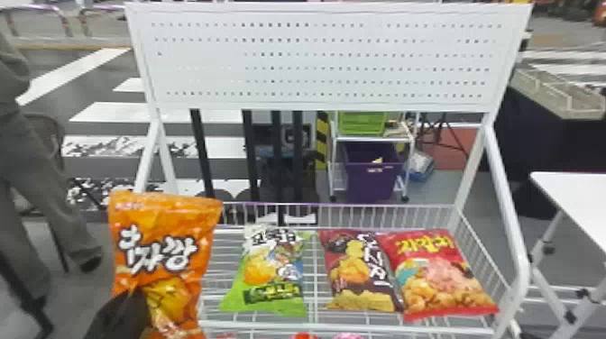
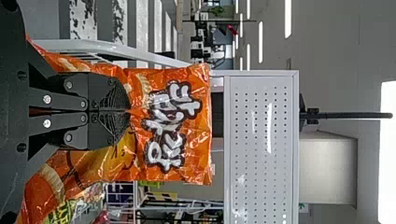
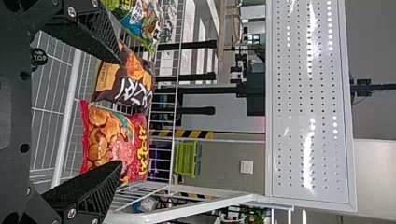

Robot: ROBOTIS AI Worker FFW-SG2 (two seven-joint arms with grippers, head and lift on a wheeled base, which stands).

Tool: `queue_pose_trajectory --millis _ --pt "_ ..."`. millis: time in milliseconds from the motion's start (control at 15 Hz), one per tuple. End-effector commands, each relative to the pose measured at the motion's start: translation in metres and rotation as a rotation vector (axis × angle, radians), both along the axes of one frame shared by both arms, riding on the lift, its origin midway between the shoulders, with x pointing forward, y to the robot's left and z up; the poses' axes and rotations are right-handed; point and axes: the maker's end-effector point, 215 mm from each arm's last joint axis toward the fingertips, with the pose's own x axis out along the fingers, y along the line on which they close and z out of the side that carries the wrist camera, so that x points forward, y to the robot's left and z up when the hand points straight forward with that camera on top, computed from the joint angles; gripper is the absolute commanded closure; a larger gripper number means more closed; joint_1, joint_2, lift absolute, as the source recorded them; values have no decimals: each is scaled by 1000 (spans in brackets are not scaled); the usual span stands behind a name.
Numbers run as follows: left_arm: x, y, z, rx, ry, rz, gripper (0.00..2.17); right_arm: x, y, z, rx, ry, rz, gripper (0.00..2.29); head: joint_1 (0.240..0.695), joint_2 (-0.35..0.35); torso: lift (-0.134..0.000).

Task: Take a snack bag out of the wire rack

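the left black two-fingered pincer [image 2: 129,111] grips an upright orange plastic snack bag [image 2: 196,140] at the left end of the white wire rack [image 1: 342,327]. lifting appears done; carrying clear remains. the right pincer [image 3: 121,112] is spread and empty before the rack.

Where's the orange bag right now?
Head view, left side: the orange bag is upright, pinched in the left gripper, left of the green bag.
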Motion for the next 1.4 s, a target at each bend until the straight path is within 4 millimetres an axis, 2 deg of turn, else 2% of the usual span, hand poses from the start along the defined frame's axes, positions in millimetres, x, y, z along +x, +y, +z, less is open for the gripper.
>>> queue_pose_trajectory --millis 0,467,667,733,867,1067,1333 --pt "0 0 1 0 -1 -1 1959 0 -1 -1 -1 1 -2 130 499 0 0" --pt "0 -2 3 -2 -6 -5 1959 0 -2 1 0 -2 -3 130 499 0 0" --pt "0 -2 3 -1 -4 -7 1959 4 -4 -6 20 9 -4 130 499 0 0" --pt "0 -2 3 -1 -4 -7 1959 14 -6 -16 33 16 -2 130 499 0 0" --pt "0 -4 2 -3 -3 -12 1959 50 -7 -31 45 15 -7 130 499 0 0" --pt "-1 -9 2 -8 -2 -21 1959 106 19 -50 75 34 36 130 499 0 0" --pt "0 -9 0 -9 1 -18 1959 166 50 -78 107 112 65 130 499 0 0"
